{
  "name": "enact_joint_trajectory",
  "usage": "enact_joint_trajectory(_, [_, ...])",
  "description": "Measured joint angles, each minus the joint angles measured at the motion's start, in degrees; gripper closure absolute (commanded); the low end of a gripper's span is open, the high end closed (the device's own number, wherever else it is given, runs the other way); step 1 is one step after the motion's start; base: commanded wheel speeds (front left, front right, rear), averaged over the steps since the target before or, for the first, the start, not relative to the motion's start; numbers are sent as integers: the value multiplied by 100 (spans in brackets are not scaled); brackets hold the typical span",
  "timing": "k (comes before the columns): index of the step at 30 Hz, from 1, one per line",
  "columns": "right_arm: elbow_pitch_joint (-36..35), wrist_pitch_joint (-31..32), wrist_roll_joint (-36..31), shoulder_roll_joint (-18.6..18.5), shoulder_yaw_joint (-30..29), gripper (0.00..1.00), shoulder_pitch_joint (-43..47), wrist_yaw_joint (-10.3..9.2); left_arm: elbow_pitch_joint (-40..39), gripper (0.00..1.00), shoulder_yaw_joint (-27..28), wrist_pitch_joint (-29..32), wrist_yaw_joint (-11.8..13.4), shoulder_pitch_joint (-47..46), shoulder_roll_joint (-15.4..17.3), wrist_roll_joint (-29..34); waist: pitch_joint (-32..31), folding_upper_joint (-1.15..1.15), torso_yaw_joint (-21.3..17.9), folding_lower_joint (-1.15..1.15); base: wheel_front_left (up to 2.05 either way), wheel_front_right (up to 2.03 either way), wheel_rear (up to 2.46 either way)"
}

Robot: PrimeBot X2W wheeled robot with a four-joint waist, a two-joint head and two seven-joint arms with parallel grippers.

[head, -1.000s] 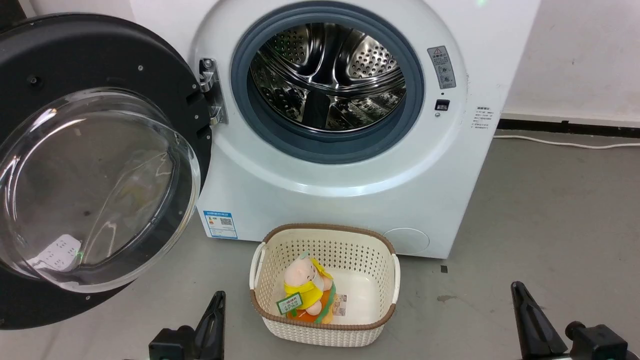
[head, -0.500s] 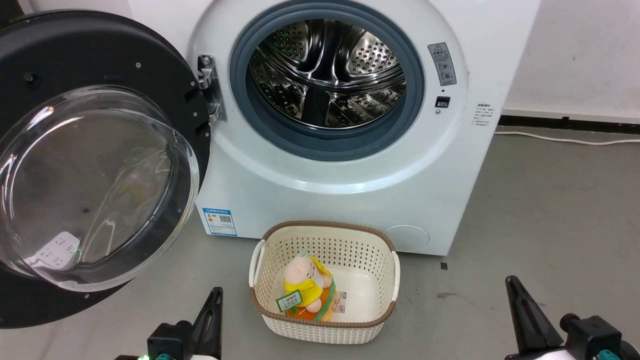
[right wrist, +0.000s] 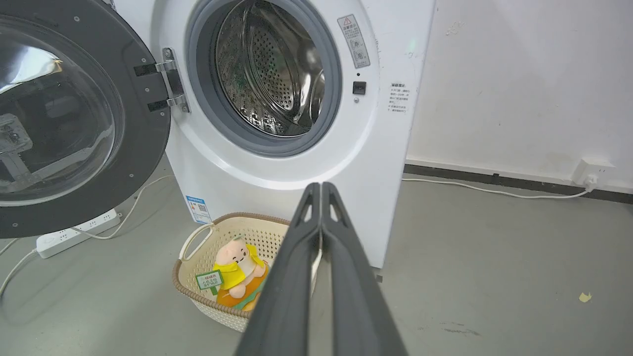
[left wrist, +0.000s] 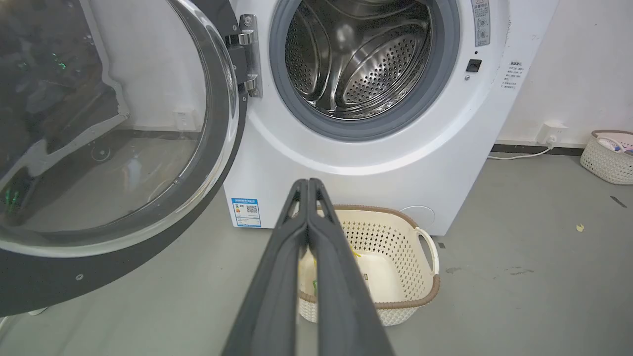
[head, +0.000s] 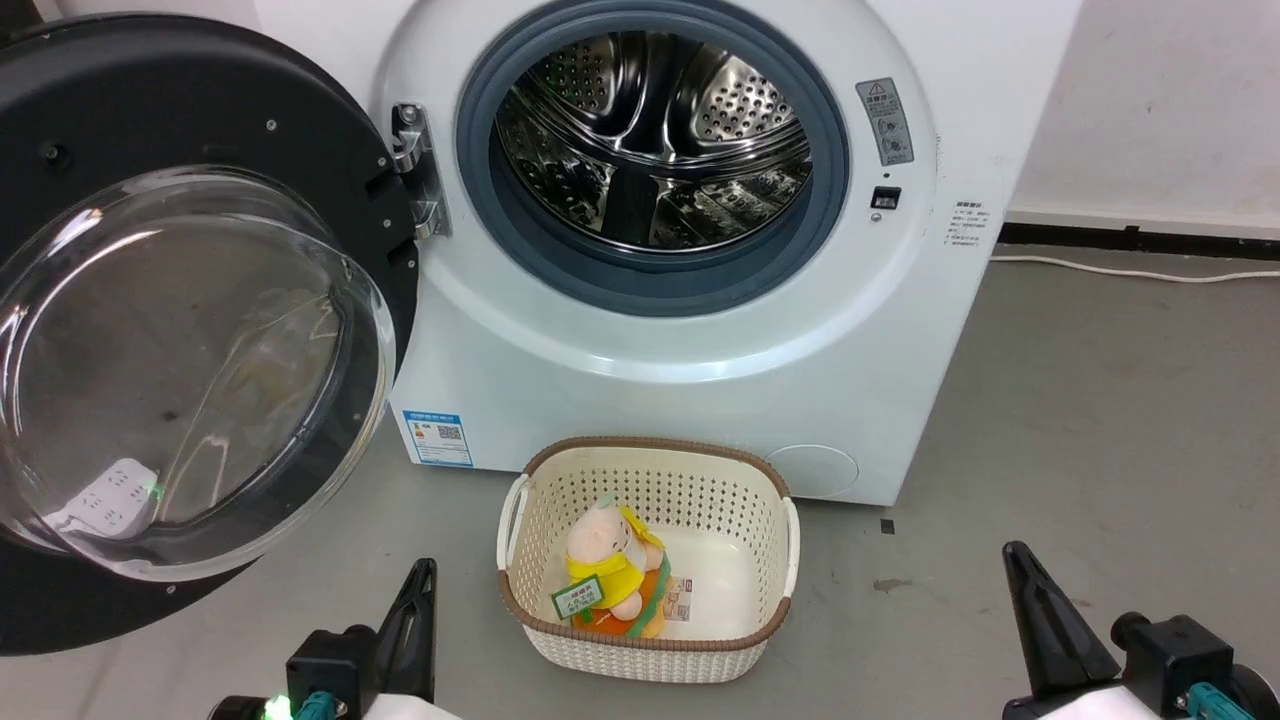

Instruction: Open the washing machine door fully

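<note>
The washing machine door (head: 200,110) stands wide to the left of the drum opening (head: 650,140), hung on its metal hinge (head: 412,170), with its inner face and bulging glass bowl (head: 190,370) turned towards the robot, so the opening looks close to finished, if not finished. The left gripper (head: 427,568) sits low, just right of the door's bottom edge and apart from it. In the left wrist view its two dark fingers (left wrist: 277,277) lie pressed together with nothing between them. The right gripper (head: 1012,550) is well off to the right, its fingers (right wrist: 292,277) likewise closed on nothing. The main risk is an unneeded extra push: if the door is at its stop, pressing further would strain the hinge or rock the machine, and narrow closed tips would probably skid on the smooth glass or glossy rim. A careless lift of the left arm could catch the door's lower rim and knock it back towards closing. The door holds this angle unaided. The basket (head: 655,443) with a plush toy (head: 610,570) in it sits on the floor between the grippers, close to the machine, and a sweeping arm could shove or tip it. A power strip (right wrist: 74,232) and its cable lie on the floor beneath the door, where the wheeled base might snag them
</note>
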Motion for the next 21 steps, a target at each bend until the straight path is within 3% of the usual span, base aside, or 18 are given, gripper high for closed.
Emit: enact_joint_trajectory(21, [-35, 243, -104, 0, 33, 100, -110, 0, -156, 100, 145, 253, 0, -72, -25, 156, 78, 0, -12, 0, 0, 0, 0])
